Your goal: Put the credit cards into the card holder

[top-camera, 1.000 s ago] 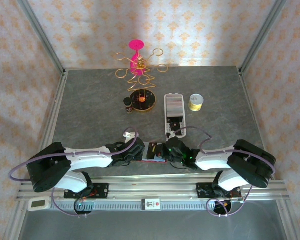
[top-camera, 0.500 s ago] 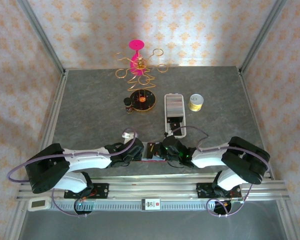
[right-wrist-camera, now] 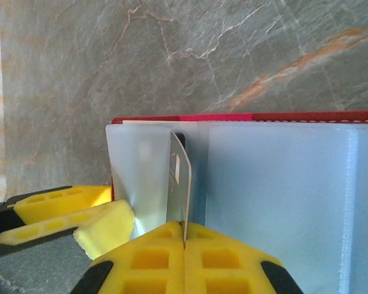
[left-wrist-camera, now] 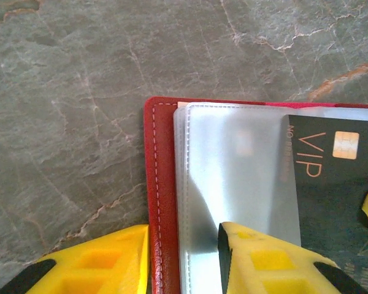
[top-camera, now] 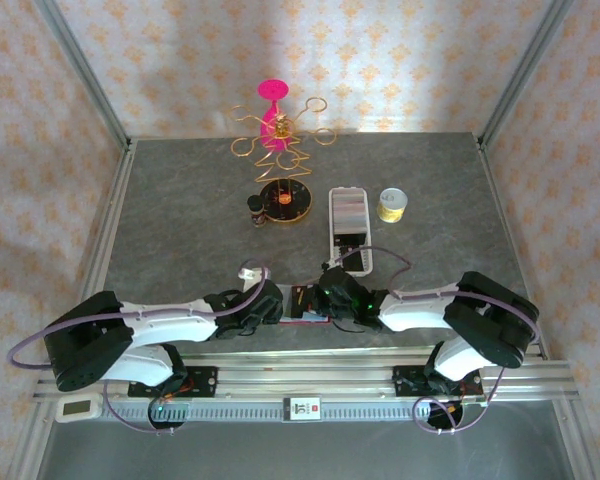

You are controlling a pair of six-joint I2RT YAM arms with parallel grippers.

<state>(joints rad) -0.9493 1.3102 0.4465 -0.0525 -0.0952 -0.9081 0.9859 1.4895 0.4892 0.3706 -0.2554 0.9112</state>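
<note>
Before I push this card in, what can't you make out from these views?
Top view: card holder mostly under left gripper and right gripper, too small.
Left wrist: black VIP card cut by right edge.
Right wrist: held card edge-on in right gripper, face unreadable.

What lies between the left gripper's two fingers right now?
The red stitched edge of the card holder and the rim of its clear pocket, seen in the left wrist view.
</note>
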